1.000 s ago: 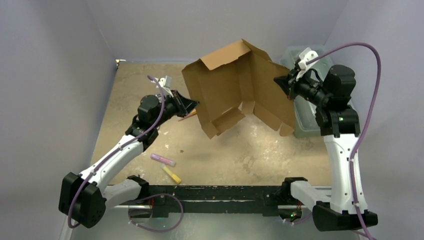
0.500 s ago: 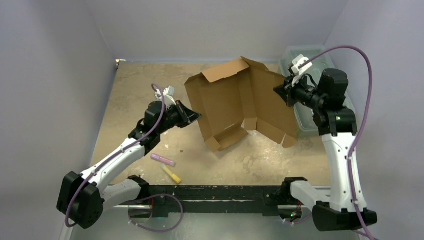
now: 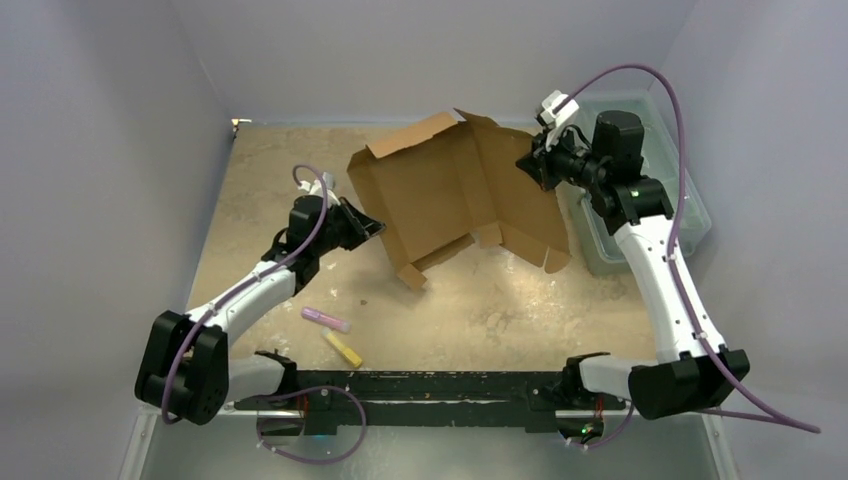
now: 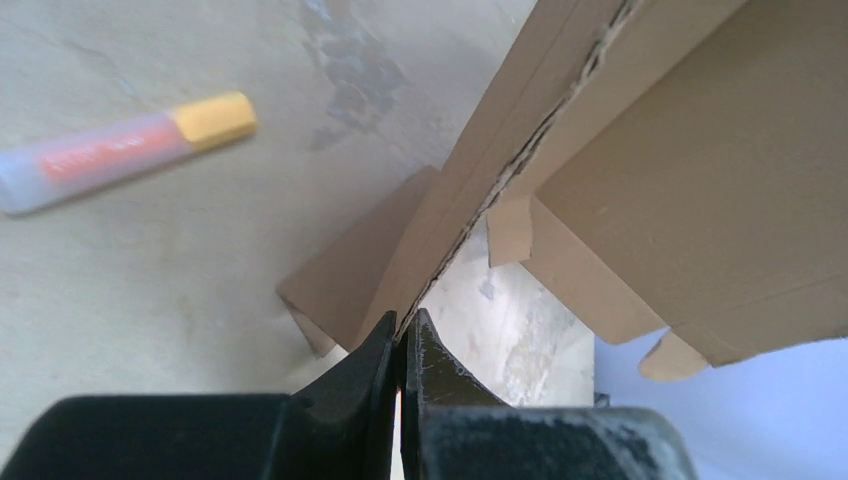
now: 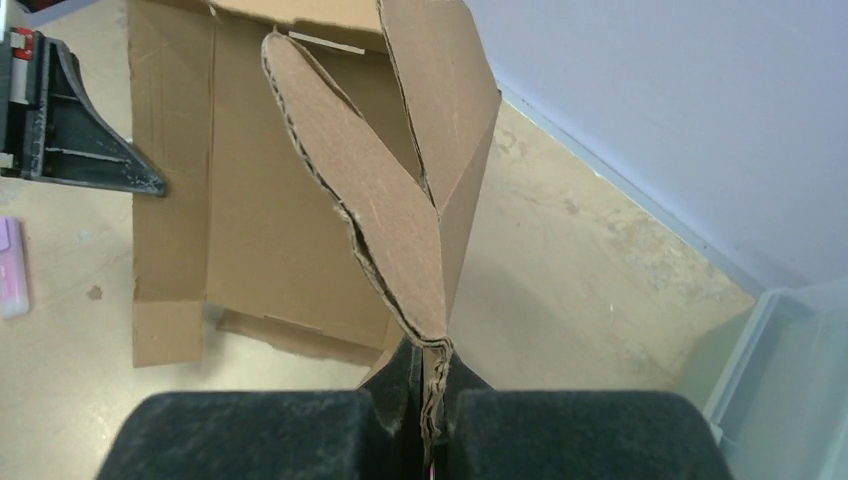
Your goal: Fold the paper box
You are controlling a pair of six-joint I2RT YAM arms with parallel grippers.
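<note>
The paper box (image 3: 450, 190) is a brown cardboard die-cut, half open, held tilted between both arms over the middle of the table, with its lower tabs near the table top. My left gripper (image 3: 378, 226) is shut on the box's left edge; in the left wrist view the jaws (image 4: 405, 335) pinch the cardboard wall (image 4: 680, 150). My right gripper (image 3: 527, 165) is shut on the right flap; in the right wrist view the jaws (image 5: 432, 365) clamp the crumpled tip of a rounded flap (image 5: 370, 200).
A translucent pale-green bin (image 3: 640, 200) stands at the right, behind my right arm. A purple marker (image 3: 326, 319) and a yellow marker (image 3: 344, 349) lie near the front left. An orange-and-yellow marker (image 4: 120, 150) lies by my left gripper. Walls enclose the table.
Both arms have carried the box to the left and lowered it. My right gripper swung left, away from the bin, and my left gripper drew back to the left.
</note>
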